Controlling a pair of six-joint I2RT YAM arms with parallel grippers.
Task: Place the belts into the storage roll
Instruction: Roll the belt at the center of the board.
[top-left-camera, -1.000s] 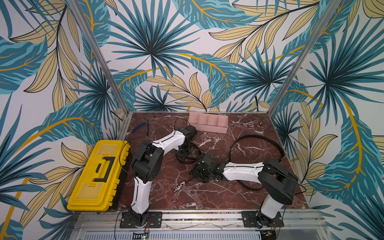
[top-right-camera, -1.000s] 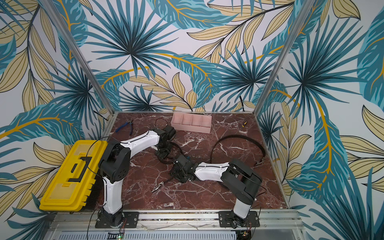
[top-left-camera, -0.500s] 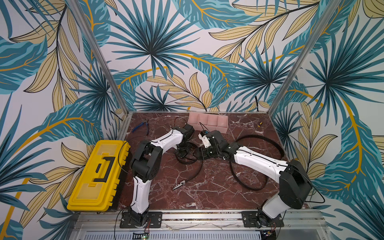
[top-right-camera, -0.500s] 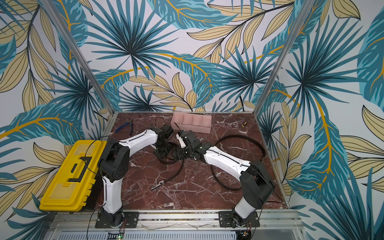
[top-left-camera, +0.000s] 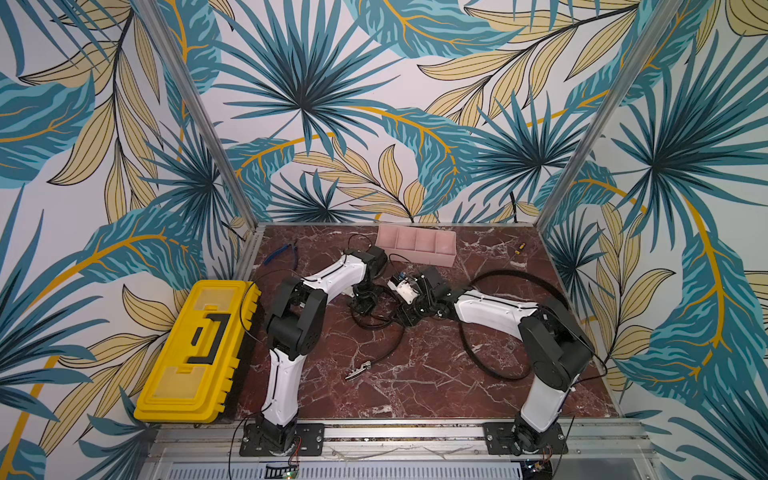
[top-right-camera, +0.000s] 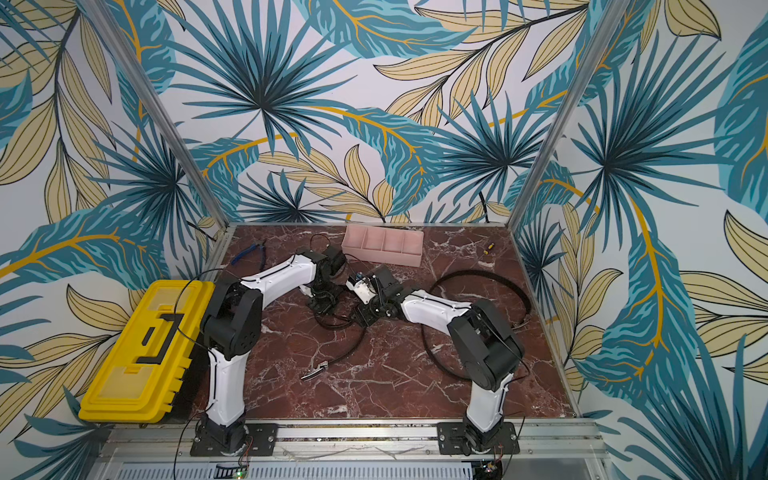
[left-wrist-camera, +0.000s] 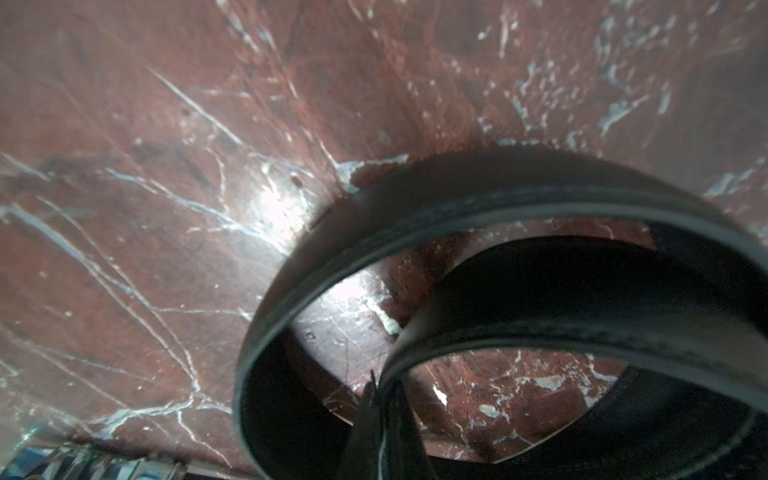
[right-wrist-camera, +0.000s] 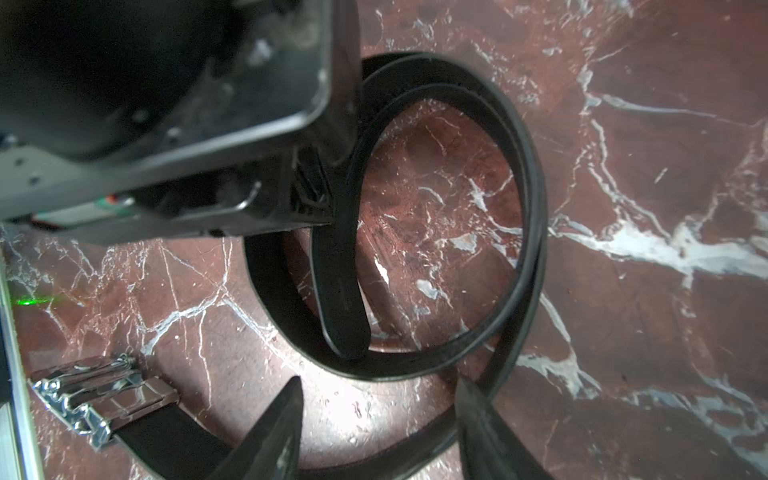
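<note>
One belt (top-left-camera: 376, 326) lies in a loose coil at the table's middle, and its silver buckle (top-left-camera: 359, 370) trails toward the front. My left gripper (top-left-camera: 363, 305) is shut on the inner end of the belt's strap (left-wrist-camera: 478, 199), holding the coil on edge. My right gripper (right-wrist-camera: 378, 390) stands open just beside the coil (right-wrist-camera: 528, 216). One of its fingertips (right-wrist-camera: 467, 392) is against the outer strand, and the buckle (right-wrist-camera: 95, 395) lies off to one side. The other belt (top-left-camera: 519, 276) makes a wide loop at the right. The pink storage roll (top-left-camera: 446, 259) sits at the back with nothing in it.
A yellow toolbox (top-left-camera: 195, 349) stands off the table's left edge. Blue-handled pliers (top-left-camera: 282, 251) lie at the back left, and a small yellow piece (top-left-camera: 520, 247) lies at the back right. The wide belt loop runs under my right arm (top-left-camera: 494, 311).
My right gripper swung from the table's front middle toward the back, then came partly back down beside the coil. The left gripper has kept its grip in place.
</note>
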